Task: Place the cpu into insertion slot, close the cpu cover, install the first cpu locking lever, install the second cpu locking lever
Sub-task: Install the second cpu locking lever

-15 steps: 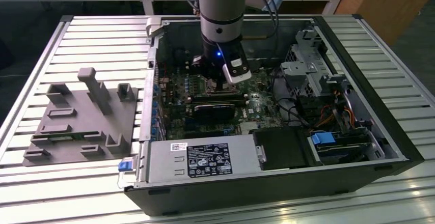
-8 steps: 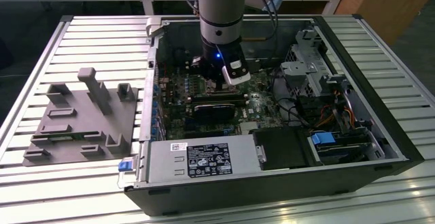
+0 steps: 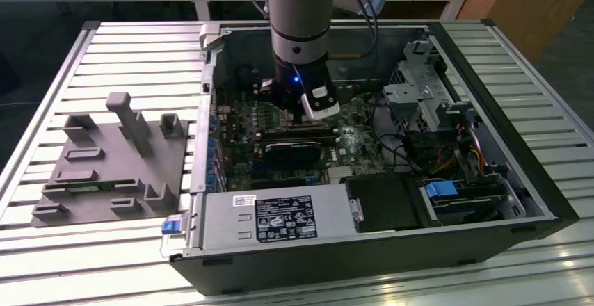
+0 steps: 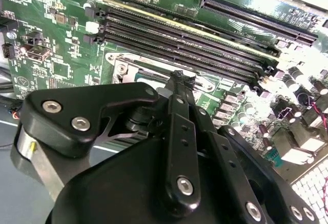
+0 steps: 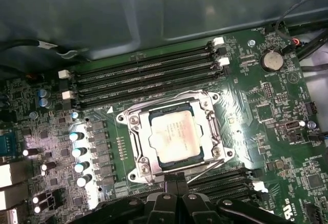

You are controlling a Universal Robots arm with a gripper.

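We can read no text for certain. Just beside the gripper [image 5: 174, 182], the cpu [image 5: 177, 134] carries faint print on its metal top, too small to make out. The motherboard [image 5: 266, 101] around it bears tiny white markings, equally unreadable. Well apart from the gripper, the power supply [image 3: 222, 224] wears white labels [image 3: 286, 221] whose dark print and symbols we cannot decipher.

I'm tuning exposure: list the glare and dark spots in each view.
First wrist view: glare on the cpu and capacitors, case wall above dim. Second wrist view: board's edge washed out. Exterior view: table slats shine, case interior dark.
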